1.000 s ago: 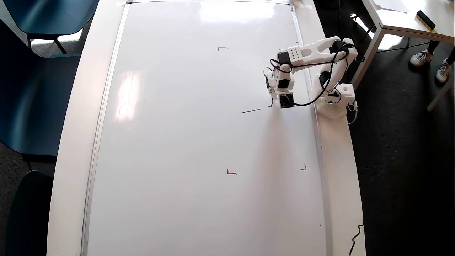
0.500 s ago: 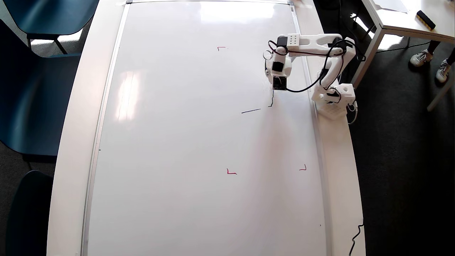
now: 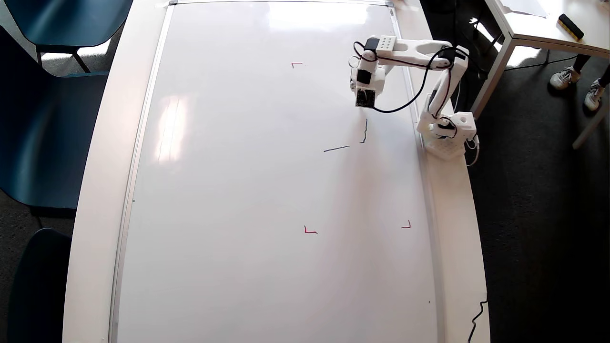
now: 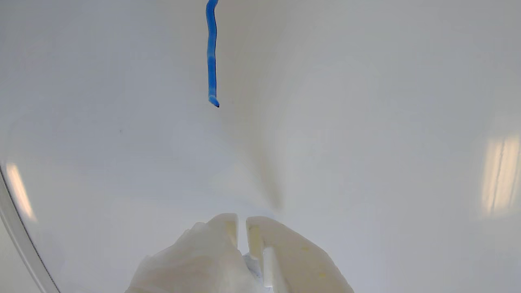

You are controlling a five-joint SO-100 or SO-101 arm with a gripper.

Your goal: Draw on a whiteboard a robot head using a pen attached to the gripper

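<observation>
The whiteboard point(image 3: 238, 190) covers most of the white surface point(image 3: 95, 190), and the robot head point(image 3: 364, 132) is barely begun: in the overhead view only a short upright blue stroke and a slanted dash point(image 3: 336, 149) to its left, both on the right half of the board, between the red corner marks point(image 3: 310, 231). The pincer point(image 4: 242, 228) hangs above the board just beyond the upright stroke's far end, with bare board between them in the wrist view; its fingers stand almost together with a thin slit between. The pen is not plainly visible in either view, so whether the fingers clamp it cannot be told, nor whether a tip touches the board. The step in hand looks like carrying the outline's side onward; to do it well the tip should likely meet the board exactly at the stroke's end point(image 4: 213, 101), press lightly and evenly, and travel straight, since the drawn line already wavers. No containers are in view
</observation>
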